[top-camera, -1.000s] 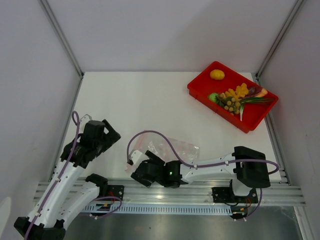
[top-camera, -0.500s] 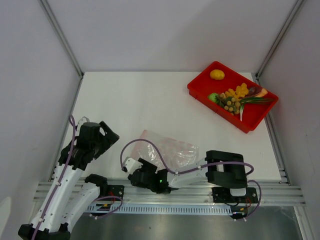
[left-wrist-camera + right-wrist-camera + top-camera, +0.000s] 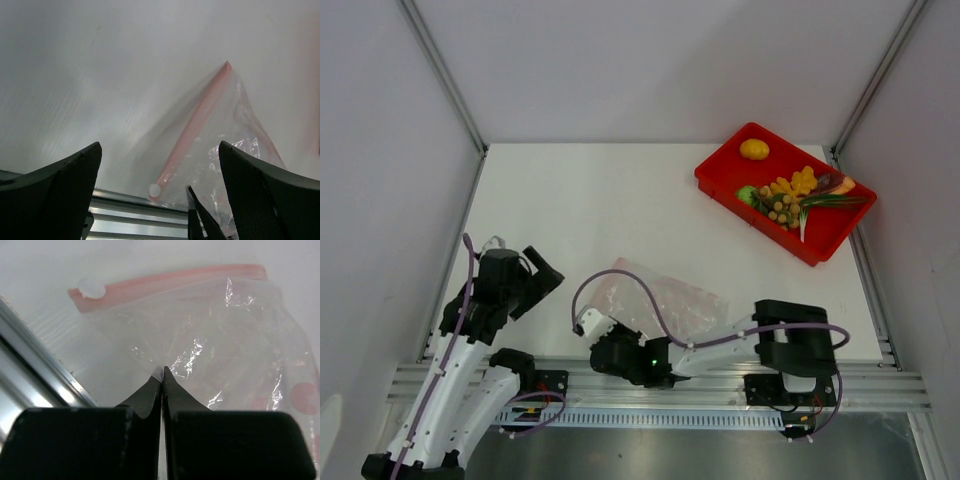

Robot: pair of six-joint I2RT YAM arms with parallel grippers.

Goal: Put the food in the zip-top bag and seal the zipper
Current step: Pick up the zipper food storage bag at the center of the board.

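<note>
Risks first. The right gripper (image 3: 161, 374) has its jaws pressed together on a small fold of the zip-top bag (image 3: 665, 295) film, close to the aluminium rail (image 3: 35, 370). That grip is on thin crinkly film only, so a lift or pull could let it slip out. It could also drag the whole bag over the near table edge onto the rail. If both walls are pinched together, the mouth stays closed when the food (image 3: 790, 195) has to go in.

The left gripper (image 3: 159, 150) hovers with its jaws wide apart and holds nothing. It faces the zipper (image 3: 192, 130) end. If it closes on the whole strip or the white slider tab (image 3: 154, 189) instead of one wall, the mouth won't open. I can't tell from these views whether the zipper is sealed or open.

Containers:
- **Bag:** it lies flat on the white table (image 3: 600, 200) at the near edge, partly under the right gripper. It is empty, with only creases showing.
- **Red tray (image 3: 728, 165):** it sits at the far right, well apart from the bag, and holds all the food.
- **In the tray:** the yellow-orange round fruit (image 3: 754, 149) sits alone at the far end. The orange lumpy pieces (image 3: 803, 180), grape bunch (image 3: 780, 207), green leaves (image 3: 825, 200) and purple-red piece (image 3: 830, 182) are clustered and touching.

Nothing is transferred yet. The long carry from tray to bag adds a chance of a drop.
</note>
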